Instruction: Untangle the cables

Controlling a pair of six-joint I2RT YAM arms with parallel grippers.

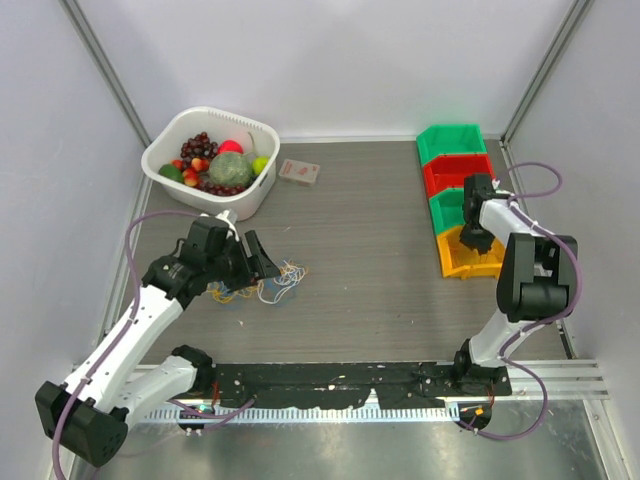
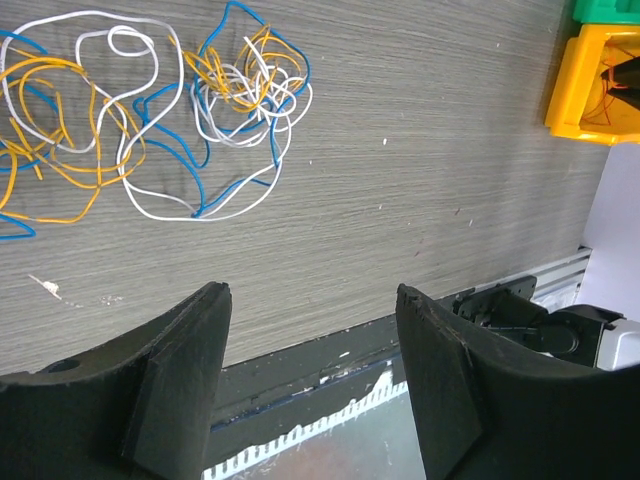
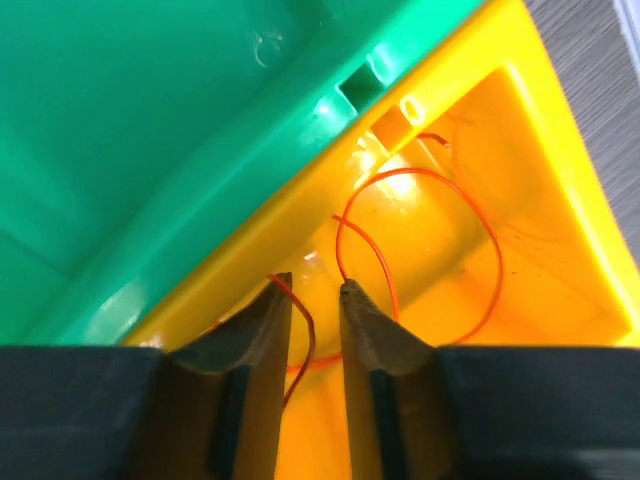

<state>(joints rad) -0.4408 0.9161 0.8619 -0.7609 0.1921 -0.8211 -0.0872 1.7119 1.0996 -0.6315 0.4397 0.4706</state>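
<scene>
A loose tangle of thin yellow, blue and white cables (image 1: pixel 268 287) lies on the wooden table left of centre. In the left wrist view it splits into a tight knot (image 2: pixel 245 90) and wider loops (image 2: pixel 80 130). My left gripper (image 1: pixel 262 258) hovers just beside this tangle, open and empty (image 2: pixel 312 292). My right gripper (image 1: pixel 470 238) reaches into the yellow bin (image 1: pixel 470 262). Its jaws (image 3: pixel 316 285) stand a narrow gap apart. A red-orange cable (image 3: pixel 420 171) curls inside the yellow bin (image 3: pixel 540 150) and runs loosely through that gap, not pinched.
A white basket of fruit (image 1: pixel 210 160) sits at the back left with a small card box (image 1: pixel 299 171) beside it. Green (image 1: pixel 450 143), red (image 1: pixel 455 173) and green (image 1: pixel 447 207) bins line up behind the yellow one. A green bin wall (image 3: pixel 150 120) fills the right wrist view's left.
</scene>
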